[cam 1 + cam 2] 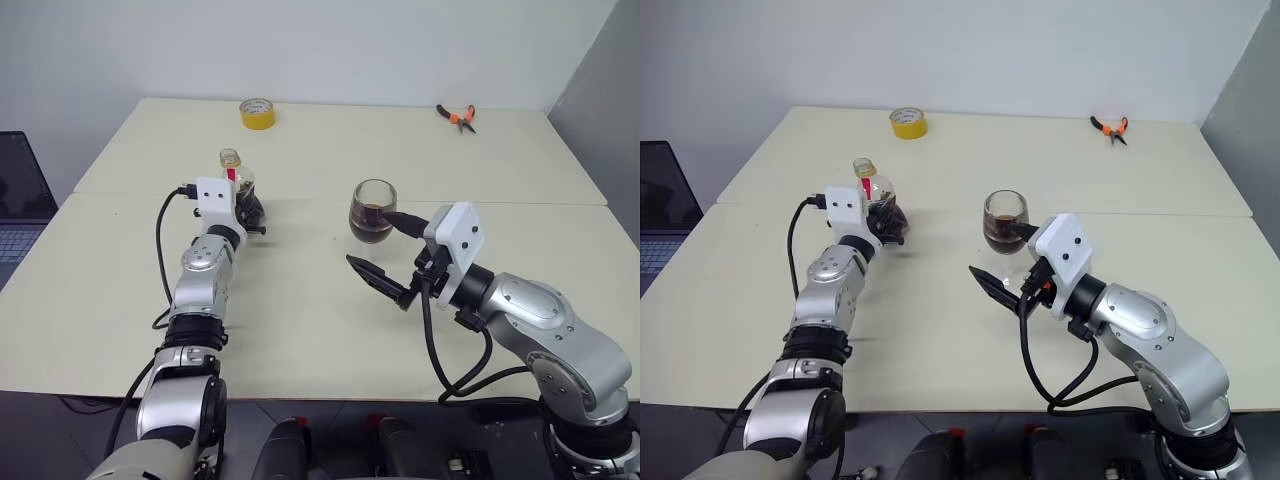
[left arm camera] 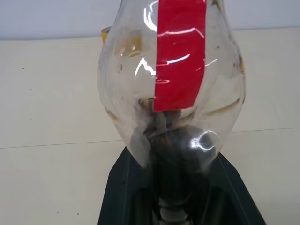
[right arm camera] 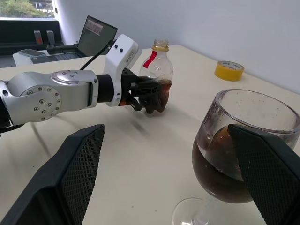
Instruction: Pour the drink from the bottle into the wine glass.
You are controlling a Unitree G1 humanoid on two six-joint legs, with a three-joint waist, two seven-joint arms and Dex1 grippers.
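L gripper is clenched on the bottle, jaws round its lower body; bottle upright, at or just above the tabletop — contact can't be made out. Partly full: dark drink low down btwn the jaws. Neck open, no cap on it.

R gripper is released, jaws spread wide, the far one close to the wine glass but not gripping it. Glass stands on the tabletop beyond the far jaw's tip; the drink fills roughly the lower half of the bowl. Pour looks about done.

Risks:
- One R jaw is close to the bowl. Any sideways drift while backing off could clip it; tall, thin stem, top-heavy w/ liquid, so it'd tip and spill.
- L letting go before the base sits flat: partly full bottle may topple or roll, spilling drink.
- Bottle wall is thin plastic; hard squeeze could buckle it.

Labels/writing: red strip on the bottle's neck and shoulder, no text legible. No brand readable anywhere.
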